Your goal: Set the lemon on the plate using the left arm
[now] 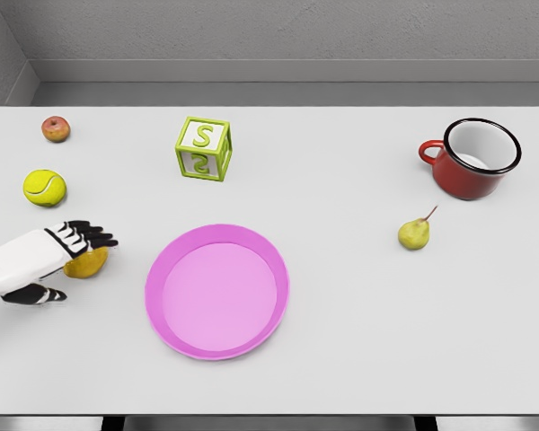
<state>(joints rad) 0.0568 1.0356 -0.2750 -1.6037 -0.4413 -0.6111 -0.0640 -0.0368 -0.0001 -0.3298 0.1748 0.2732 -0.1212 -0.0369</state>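
The yellow-orange lemon [90,264] lies on the white table at the left, just left of the pink plate [217,341]. My left hand [81,266] reaches in from the left edge and sits over the lemon. Its dark fingers [92,235] stretch out across the lemon's top and the thumb [41,294] lies below and to the left. The fingers look extended rather than curled around the fruit, and the hand hides part of the lemon. The plate holds nothing. My right arm is out of the picture.
A tennis ball [44,188] and a small red apple [56,128] lie behind the hand at the far left. A green letter block [203,148] stands behind the plate. At the right are a pear [414,234] and a red mug [472,159].
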